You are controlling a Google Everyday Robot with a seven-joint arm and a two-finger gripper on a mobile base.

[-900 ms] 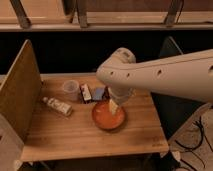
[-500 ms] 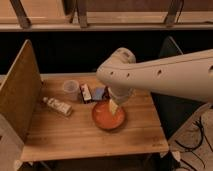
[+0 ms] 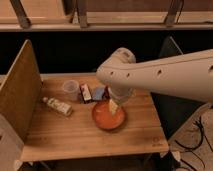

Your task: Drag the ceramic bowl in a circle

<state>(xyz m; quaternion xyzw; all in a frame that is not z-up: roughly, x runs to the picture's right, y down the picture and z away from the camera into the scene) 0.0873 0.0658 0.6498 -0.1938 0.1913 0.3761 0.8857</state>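
Hanging over ceramic bowl (image 3: 101, 120): end effector (image 3: 114, 106)

A wooden desk (image 3: 75, 136) is sitting under warm, dim light, its plank top showing pale grain. A tall wooden board (image 3: 20, 90) is standing upright along its left edge. Behind the desk a dark recess (image 3: 65, 52) is running across the room, and above it a pale wooden ledge (image 3: 125, 19) is carrying dark slanted posts (image 3: 20, 12). At the right, grey floor (image 3: 202, 125) is showing, with black cables (image 3: 192, 146) lying on it. The tool (image 3: 113, 106) is hanging over the desk's middle.
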